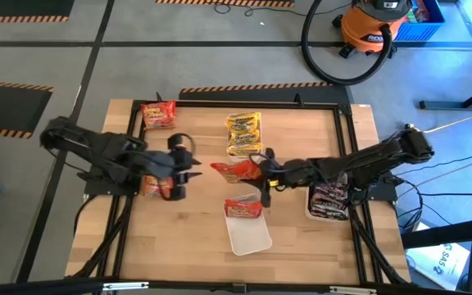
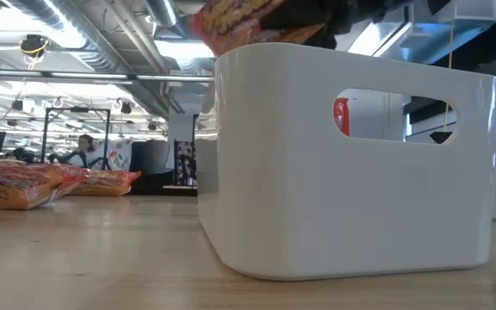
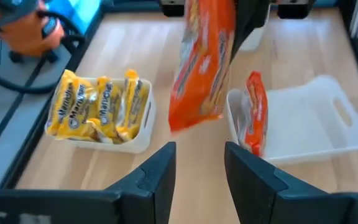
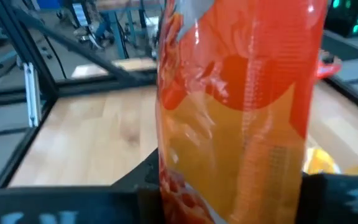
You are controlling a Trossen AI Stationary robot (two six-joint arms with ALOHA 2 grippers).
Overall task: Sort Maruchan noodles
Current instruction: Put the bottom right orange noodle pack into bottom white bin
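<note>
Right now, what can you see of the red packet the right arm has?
The red-orange crinkly plastic noodle packet is glossy film with yellow print and creased. It hangs in the air, clamped by the right gripper at mid-table, between the white tray of yellow packets and the white tray with one red packet. Only the fingers touch it; the left gripper sits close by, apart.
</note>
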